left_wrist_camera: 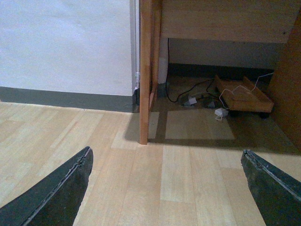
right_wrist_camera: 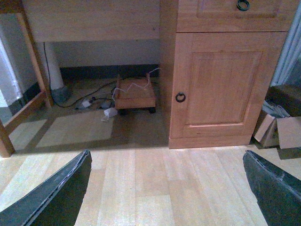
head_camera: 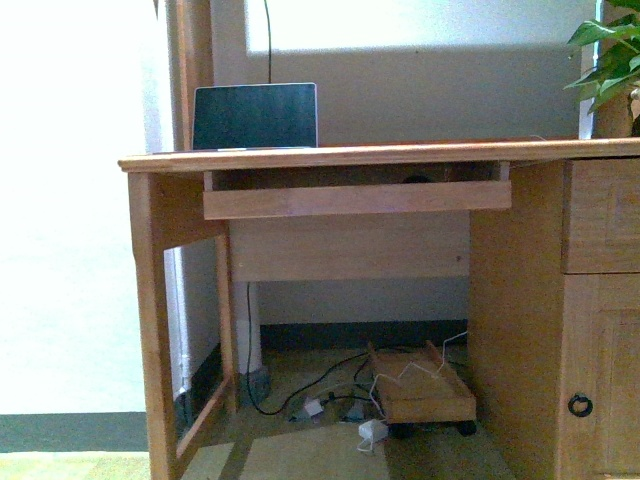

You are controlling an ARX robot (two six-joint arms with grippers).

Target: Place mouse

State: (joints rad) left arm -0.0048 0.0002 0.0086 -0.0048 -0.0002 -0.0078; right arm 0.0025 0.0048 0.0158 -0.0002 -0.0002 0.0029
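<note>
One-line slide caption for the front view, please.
Wooden desk with an open laptop on top, a pull-out tray beneath and cables on the floor; no arm in view.

Home office, wooden desk (head_camera: 380,155) with pull-out tray (head_camera: 355,200), laptop (head_camera: 255,116) on top, houseplant (head_camera: 610,60), cables (head_camera: 300,385) underneath

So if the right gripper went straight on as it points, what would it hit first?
Probably the floor in front of the cabinet door, though depth is unclear. The right gripper is open and empty.

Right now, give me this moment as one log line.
left gripper open, empty | right gripper open, empty | mouse not clearly seen | laptop on desk
</note>
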